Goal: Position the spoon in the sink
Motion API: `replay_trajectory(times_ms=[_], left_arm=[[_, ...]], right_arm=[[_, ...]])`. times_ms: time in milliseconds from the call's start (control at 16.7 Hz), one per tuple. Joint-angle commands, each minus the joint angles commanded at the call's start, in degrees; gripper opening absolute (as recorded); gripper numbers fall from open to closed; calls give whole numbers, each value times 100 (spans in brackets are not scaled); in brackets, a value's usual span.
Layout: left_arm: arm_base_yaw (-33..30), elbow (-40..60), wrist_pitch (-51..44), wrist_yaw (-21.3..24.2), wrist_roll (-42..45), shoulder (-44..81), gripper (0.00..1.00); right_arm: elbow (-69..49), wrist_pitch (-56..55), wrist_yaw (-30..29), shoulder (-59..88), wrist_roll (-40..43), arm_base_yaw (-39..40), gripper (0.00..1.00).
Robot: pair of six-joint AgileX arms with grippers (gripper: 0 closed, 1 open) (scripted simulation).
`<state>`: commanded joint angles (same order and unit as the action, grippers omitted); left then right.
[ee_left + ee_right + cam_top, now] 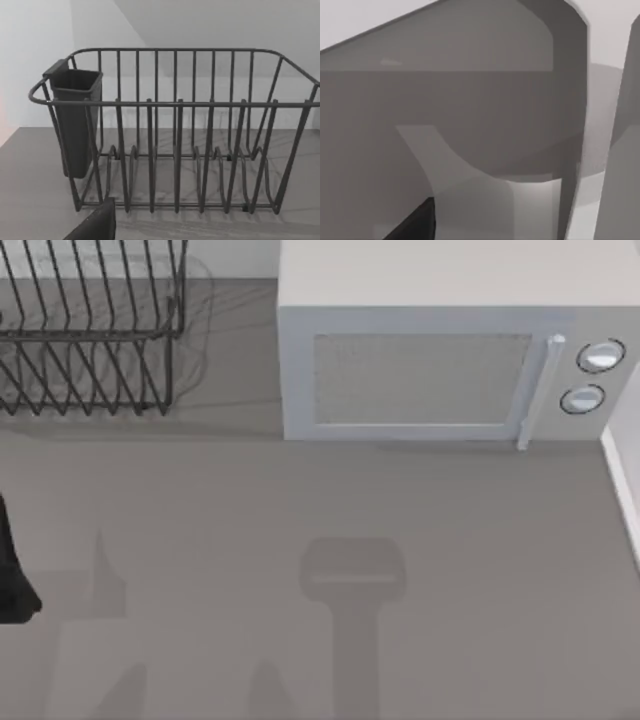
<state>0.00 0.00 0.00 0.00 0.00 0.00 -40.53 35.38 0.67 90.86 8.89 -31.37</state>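
Spoon can't be made out anywhere on the countertop, nor in the wire dish rack w/ its dark utensil cup; sink seems to show by the right wrist cam. Left arm sits at the table's left edge; finger state on either gripper can't be told. Best approach, I'd judge: find the spoon first, check the cup, before any reach.

My left arm sits dark at the table's left edge, near the front.
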Motion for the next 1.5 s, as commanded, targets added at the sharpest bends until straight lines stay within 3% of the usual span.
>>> replay_trajectory(times_ms=[240, 660, 1080, 1260, 1500], left_arm=[[0, 0, 0, 0, 0, 0, 100], [0, 0, 0, 0, 0, 0, 100], [0, 0, 0, 0, 0, 0, 100], [0, 0, 0, 0, 0, 0, 100], [0, 0, 0, 0, 0, 0, 100]], right_arm=[[-312, 426, 4, -135, 24, -8, 0], [-1444, 2388, 3, -859, 43, -28, 0], [-1571, 2562, 5, -966, 30, -15, 0], [-1933, 2717, -4, -653, -68, 49, 0], [-3268, 3256, -36, 455, -374, 310, 0]])
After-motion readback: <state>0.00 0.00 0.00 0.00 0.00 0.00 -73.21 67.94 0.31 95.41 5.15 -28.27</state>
